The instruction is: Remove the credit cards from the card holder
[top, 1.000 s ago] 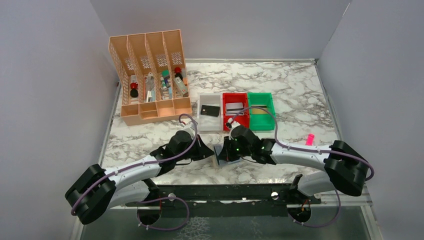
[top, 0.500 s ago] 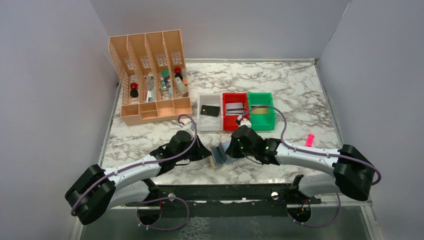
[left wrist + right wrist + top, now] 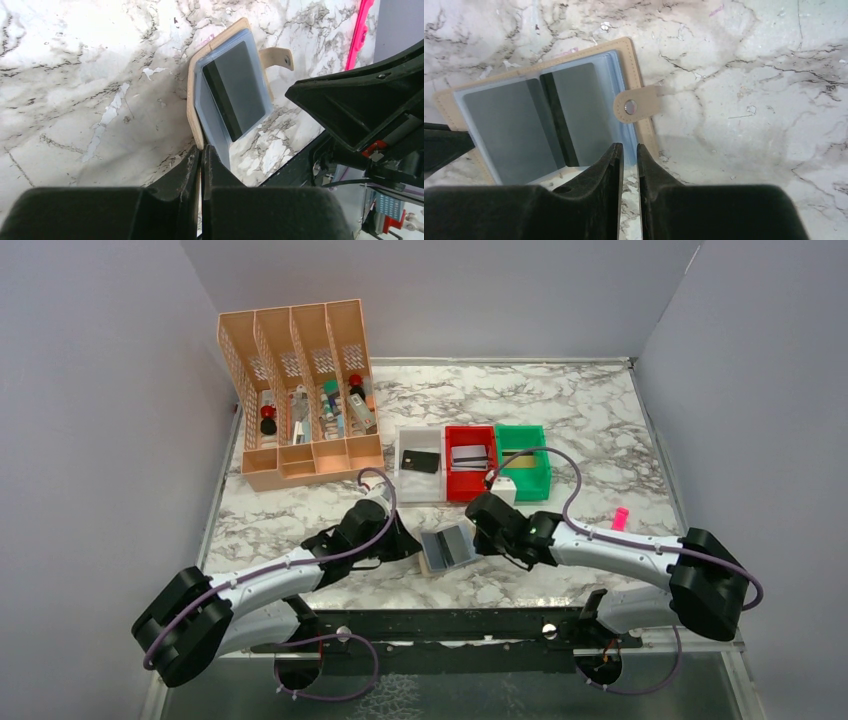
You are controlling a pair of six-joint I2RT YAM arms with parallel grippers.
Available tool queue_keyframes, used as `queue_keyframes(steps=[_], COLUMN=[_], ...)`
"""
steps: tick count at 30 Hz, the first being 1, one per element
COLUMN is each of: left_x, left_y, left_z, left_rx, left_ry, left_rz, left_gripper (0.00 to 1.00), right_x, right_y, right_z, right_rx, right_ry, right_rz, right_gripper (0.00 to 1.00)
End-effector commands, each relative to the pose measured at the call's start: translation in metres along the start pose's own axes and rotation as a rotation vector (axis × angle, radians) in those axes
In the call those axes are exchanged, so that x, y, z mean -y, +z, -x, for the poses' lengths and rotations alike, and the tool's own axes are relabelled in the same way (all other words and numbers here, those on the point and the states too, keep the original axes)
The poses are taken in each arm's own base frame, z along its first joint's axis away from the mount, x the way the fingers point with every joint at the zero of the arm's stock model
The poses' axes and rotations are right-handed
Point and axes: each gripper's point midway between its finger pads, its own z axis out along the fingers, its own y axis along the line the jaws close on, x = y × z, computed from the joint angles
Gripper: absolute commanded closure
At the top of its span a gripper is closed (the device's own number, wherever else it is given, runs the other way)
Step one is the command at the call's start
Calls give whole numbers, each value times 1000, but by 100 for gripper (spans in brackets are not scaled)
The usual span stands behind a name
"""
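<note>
The card holder (image 3: 447,548) lies opened out on the marble between my arms, its two blue-grey panels (image 3: 514,125) facing up inside a tan border. My left gripper (image 3: 418,546) is shut on its left edge, with the tan rim pinched at the fingertips (image 3: 201,150). My right gripper (image 3: 629,147) hovers just off the right panel's near edge. It is open a narrow gap, and the holder's edge and marble show between the fingers. A black credit card (image 3: 420,461) lies in the white bin, a silver-grey one (image 3: 468,454) in the red bin and a gold-striped one (image 3: 520,462) in the green bin.
The white, red and green bins (image 3: 470,485) stand in a row just beyond the holder. An orange slotted organizer (image 3: 300,390) stands at the back left. A pink marker (image 3: 620,518) lies by my right forearm. The holder's snap tab (image 3: 634,106) sticks out to the right.
The holder went from standing nearly folded between both grippers to lying spread open. My right gripper let go of its panel, opened slightly and drew back to the right. The left grip held.
</note>
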Motion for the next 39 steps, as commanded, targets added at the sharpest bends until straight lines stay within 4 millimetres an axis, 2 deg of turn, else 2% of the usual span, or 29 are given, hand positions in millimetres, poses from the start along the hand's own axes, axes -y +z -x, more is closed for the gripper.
queue_keyframes(steps=[1,5,8,13,16,19,25,29,33,39], left_x=[1,-7,-11,-9,-8,7,51,70,71,62], left_y=[1,-2,-7,-15,-20,-19,-3,8,18,28], left_z=[14,19,23,32,38,43,42,34,27,15], left_rx=[38,51,62,93,109,113,63,8,-33,-90], left_ry=[33,45,53,56,68,87,55,16,-3,-17], left_rz=[38,107,142,165,183,125,-74,-179,-205,-179], left_gripper=[87,71,64,55,48,41,39,40,40,40], right_x=[-12,-47,-58,-62,-58,-53,-48,-50,-52,-40], right_y=[-10,-14,-10,1,4,5,11,14,18,28], right_z=[16,14,6,3,6,11,12,13,13,2], right_rx=[42,28,-12,-43,-30,-8,-22,-63,-83,-122], right_ry=[-17,-44,-47,-54,-56,-54,-48,-8,6,40], right_rz=[45,244,289,266,234,206,208,285,333,313], right_gripper=[78,70,69,69,65,61,60,60,60,60])
